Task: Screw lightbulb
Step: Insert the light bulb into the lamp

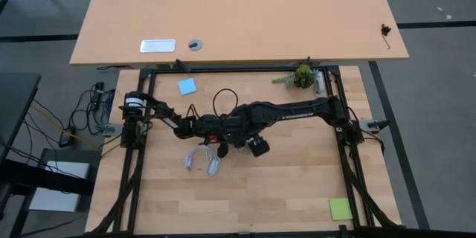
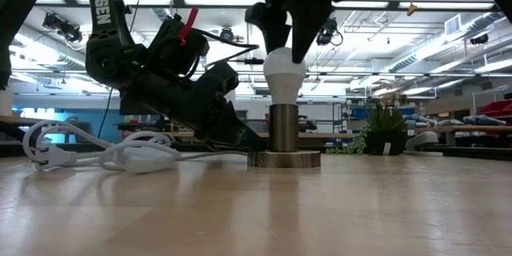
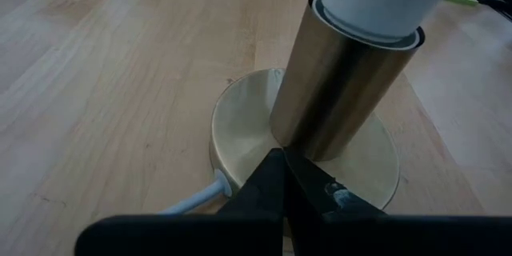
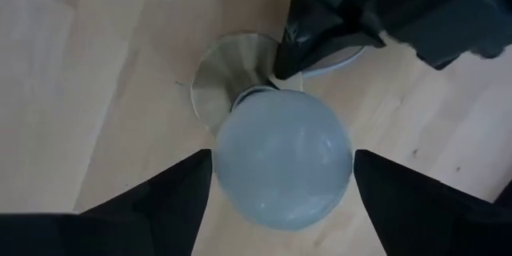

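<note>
The white frosted lightbulb [image 2: 285, 74] stands upright with its base inside the brass-coloured socket tube [image 2: 282, 130]. The tube rises from a round base disc [image 2: 284, 159] that lies flat on the wooden table. My right gripper [image 2: 286, 38] comes down from above and is shut on the bulb [image 4: 284, 160]. My left gripper [image 3: 283, 178] slants down from the table's left, shut, with its tips on the disc [image 3: 240, 128] at the foot of the tube [image 3: 344, 88]. In the high view the arms [image 1: 223, 128] hide the socket. My left gripper presses its shut fingertips [image 3: 280, 172] down on the base disc's top, right at the foot of the tube. It comes in slanting from the table's left and above. The disc lies flat on the table. My right gripper pinches the bulb's round glass top [image 4: 240, 152] between its two fingers [image 4: 172, 200], one on each side of the widest part. The fingers point straight down from above. The bulb stands upright with its lower end in the socket tube.
The socket's white cord [image 2: 104, 154] lies coiled on the table to the left and near side [image 1: 202, 160]. A blue note [image 1: 187, 86], a green note [image 1: 341, 208] and a small plant [image 1: 302, 76] lie farther off. A larger table [image 1: 238, 15] stands behind.
</note>
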`<state>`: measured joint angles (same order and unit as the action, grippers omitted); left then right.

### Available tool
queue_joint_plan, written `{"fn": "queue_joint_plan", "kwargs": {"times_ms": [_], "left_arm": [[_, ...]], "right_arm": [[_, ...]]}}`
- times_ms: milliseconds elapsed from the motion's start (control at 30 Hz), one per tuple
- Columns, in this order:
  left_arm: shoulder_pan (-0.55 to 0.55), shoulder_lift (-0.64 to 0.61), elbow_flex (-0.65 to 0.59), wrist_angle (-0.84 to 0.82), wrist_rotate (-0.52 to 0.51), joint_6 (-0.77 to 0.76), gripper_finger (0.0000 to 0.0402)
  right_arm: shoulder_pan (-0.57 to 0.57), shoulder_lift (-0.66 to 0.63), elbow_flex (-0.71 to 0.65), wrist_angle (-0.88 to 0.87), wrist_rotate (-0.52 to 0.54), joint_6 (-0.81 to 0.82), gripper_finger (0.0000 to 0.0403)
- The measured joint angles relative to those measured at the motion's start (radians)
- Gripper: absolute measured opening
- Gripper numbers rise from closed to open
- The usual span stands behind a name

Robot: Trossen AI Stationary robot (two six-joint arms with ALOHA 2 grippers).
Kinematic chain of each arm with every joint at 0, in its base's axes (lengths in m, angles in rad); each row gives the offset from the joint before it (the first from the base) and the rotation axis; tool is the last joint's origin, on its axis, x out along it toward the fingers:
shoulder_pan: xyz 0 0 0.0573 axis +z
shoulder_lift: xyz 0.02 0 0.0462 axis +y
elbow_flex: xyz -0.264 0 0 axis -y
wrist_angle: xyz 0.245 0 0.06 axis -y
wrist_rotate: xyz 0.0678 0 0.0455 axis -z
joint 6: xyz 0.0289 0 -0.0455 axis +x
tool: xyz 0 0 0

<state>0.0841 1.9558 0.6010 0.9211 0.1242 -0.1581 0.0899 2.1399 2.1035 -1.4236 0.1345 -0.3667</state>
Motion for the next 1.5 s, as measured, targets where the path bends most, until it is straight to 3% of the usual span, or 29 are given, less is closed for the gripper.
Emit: {"fn": "queue_joint_plan", "kwargs": {"times_ms": [200, 400, 567, 833, 900, 1233, 1500], "left_arm": [[0.0, 0.0, 0.0, 0.0, 0.0, 0.0, 0.0008], [0.0, 0.0, 0.0, 0.0, 0.001, 0.0, 0.0008], [0.0, 0.0, 0.0, 0.0, 0.001, 0.0, 0.0008], [0.0, 0.0, 0.0, 0.0, -0.011, 0.0, 0.0008], [0.0, 0.0, 0.0, 0.0, -0.026, -0.001, 0.0008], [0.0, 0.0, 0.0, 0.0, -0.025, -0.002, 0.0008], [0.0, 0.0, 0.0, 0.0, -0.026, -0.003, 0.0008]], "right_arm": [[-0.008, 0.0, -0.026, 0.018, -0.002, -0.052, 0.0314], [-0.022, 0.0, -0.026, 0.038, -0.043, 0.029, 0.0294], [-0.035, -0.001, -0.025, 0.041, -0.075, 0.252, 0.0286], [-0.037, -0.001, -0.025, 0.043, -0.072, 0.77, 0.0288], [-0.029, -0.001, -0.025, 0.051, -0.07, 0.813, 0.029], [0.009, 0.001, 0.028, 0.012, 0.003, 0.627, 0.0342], [0.006, 0.001, 0.064, -0.004, 0.005, 0.261, 0.035]]}}
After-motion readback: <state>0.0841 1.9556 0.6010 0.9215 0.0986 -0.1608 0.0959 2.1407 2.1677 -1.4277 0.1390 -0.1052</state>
